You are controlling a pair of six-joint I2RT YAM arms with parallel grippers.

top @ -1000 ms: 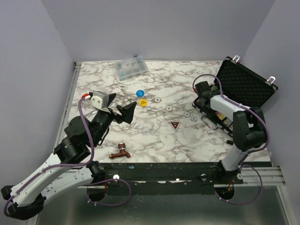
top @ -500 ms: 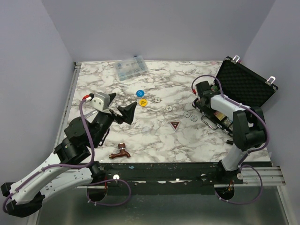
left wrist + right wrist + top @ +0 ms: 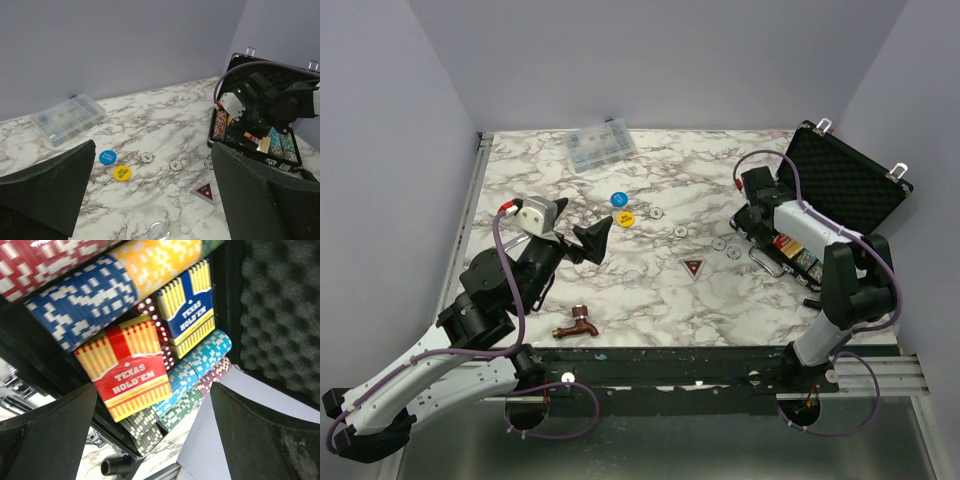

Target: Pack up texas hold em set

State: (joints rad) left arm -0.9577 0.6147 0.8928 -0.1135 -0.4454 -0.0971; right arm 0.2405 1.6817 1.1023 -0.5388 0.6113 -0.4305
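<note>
Both pairs of jaws are held spread. Just beyond and right of the left gripper [image 3: 578, 228], the yellow disc [image 3: 626, 217] and blue disc [image 3: 617, 199] are laid flat on the table [image 3: 520, 180], so that gripper is judged the nearer. Farther right, the right gripper [image 3: 152, 412] is hung over the red card box [image 3: 127, 365] in the open case [image 3: 840, 180].

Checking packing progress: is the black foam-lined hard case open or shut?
Open. The black foam-lined hard case stands with its lid raised, and the red card box and multicoloured chip rows lie exposed inside.
</note>
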